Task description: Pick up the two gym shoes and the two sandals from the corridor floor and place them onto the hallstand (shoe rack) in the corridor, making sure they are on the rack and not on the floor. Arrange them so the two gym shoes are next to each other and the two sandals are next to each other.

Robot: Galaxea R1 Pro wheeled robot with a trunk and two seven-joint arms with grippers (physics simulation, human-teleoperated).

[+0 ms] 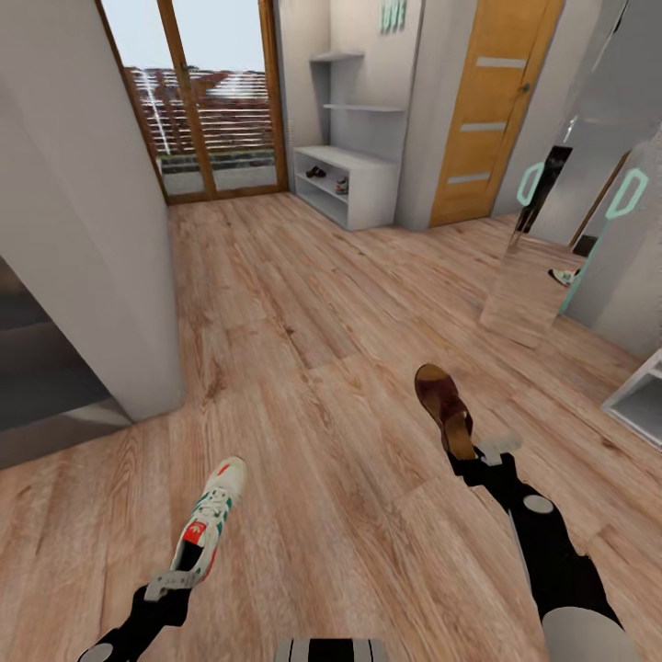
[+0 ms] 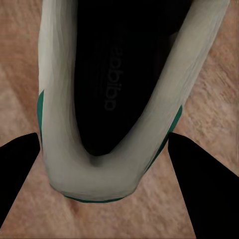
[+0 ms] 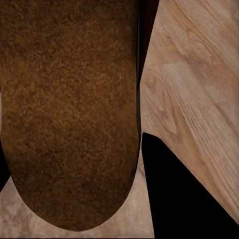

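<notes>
A gym shoe is held by its heel in my left gripper, toe pointing away over the corridor floor. The left wrist view shows its white heel squeezed between the black fingers. My right gripper is shut on a brown sandal, whose sole lies against one finger. Far ahead stands the hallstand. Its open lower shelves hold the other sandal and the other gym shoe.
A grey wall corner juts in at the left. Glass doors with wooden frames close the corridor's far end. At the right are an orange door, a leaning mirror and a white shelf unit.
</notes>
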